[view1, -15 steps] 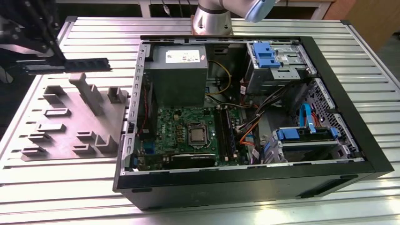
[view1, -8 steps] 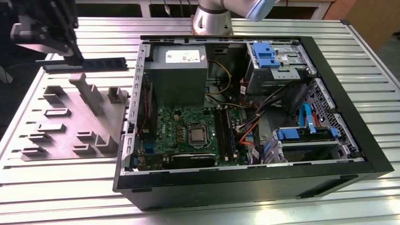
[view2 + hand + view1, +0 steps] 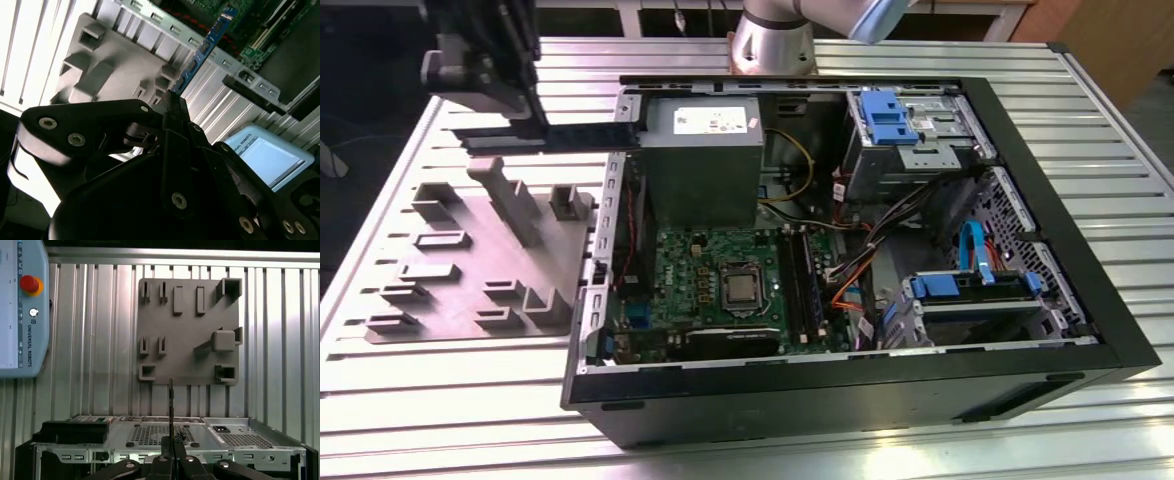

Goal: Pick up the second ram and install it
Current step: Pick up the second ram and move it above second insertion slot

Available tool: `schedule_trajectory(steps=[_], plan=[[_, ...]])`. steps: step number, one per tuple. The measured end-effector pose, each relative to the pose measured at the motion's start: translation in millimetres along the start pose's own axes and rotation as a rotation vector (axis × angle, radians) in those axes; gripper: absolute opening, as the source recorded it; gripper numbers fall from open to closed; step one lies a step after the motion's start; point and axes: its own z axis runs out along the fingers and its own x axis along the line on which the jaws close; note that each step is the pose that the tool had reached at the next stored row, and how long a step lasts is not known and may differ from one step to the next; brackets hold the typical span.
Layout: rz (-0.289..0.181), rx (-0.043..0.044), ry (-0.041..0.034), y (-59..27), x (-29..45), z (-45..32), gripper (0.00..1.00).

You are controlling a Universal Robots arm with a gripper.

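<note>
Grey slatted table [image 3: 400,400] carries, at the exterior view's left, a grey tray [image 3: 467,260] of moulded holders. Over the tray's far edge, in the upper left of that frame, the gripper [image 3: 531,125] is clenched on the ram [image 3: 594,135], which juts level toward the case [image 3: 854,390]. In the second wrist view the ram [image 3: 202,50] runs out from the closed jaws as a blue-green strip with dark chips. In the first wrist view it [image 3: 170,405] stands edge-on between tray and case.

The pick looks done. The ram hangs in the air just outside the case wall, and seating it is left.

Further right inside the case sit the grey supply box [image 3: 700,160], then the green board [image 3: 720,270], then the black slots [image 3: 798,285]. I cannot tell whether a stick already fills one. Loose cables [image 3: 854,270] crowd the slots' right side, and the case wall and supply box hem the approach.
</note>
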Motion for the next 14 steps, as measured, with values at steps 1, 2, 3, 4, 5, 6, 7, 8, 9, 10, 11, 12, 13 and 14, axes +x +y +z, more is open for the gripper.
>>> schedule_trajectory(steps=[1, 2, 3, 4, 5, 6, 7, 8, 9, 10, 11, 12, 13, 14], plan=[[0.000, -0.0003, 0.0000, -4.6, 0.0, -0.1, 0.12], [0.000, -0.0006, 0.0000, -9.2, 0.1, -0.3, 0.12], [0.000, -0.0010, 0.0000, -13.5, 0.1, -0.5, 0.12], [0.000, -0.0013, 0.0000, -17.9, 0.1, -0.6, 0.12], [0.000, -0.0017, 0.0000, -22.9, 0.1, -0.8, 0.12], [0.000, -0.0020, -0.0001, -27.4, 0.1, -0.9, 0.12], [0.000, -0.0023, -0.0002, -31.9, 0.1, -1.0, 0.12], [0.000, -0.0026, -0.0001, -36.3, 0.1, -1.2, 0.12], [0.000, -0.0029, -0.0001, -40.9, 0.2, -1.3, 0.12], [0.000, -0.0032, -0.0001, -45.4, 0.2, -1.5, 0.12], [0.000, -0.0036, 0.0000, -49.9, 0.2, -1.6, 0.12], [0.000, -0.0039, 0.0000, -54.3, 0.2, -1.8, 0.12], [0.000, -0.0042, 0.0000, -59.0, 0.2, -2.0, 0.12], [0.000, -0.0045, -0.0002, -63.8, 0.2, -2.1, 0.12]])
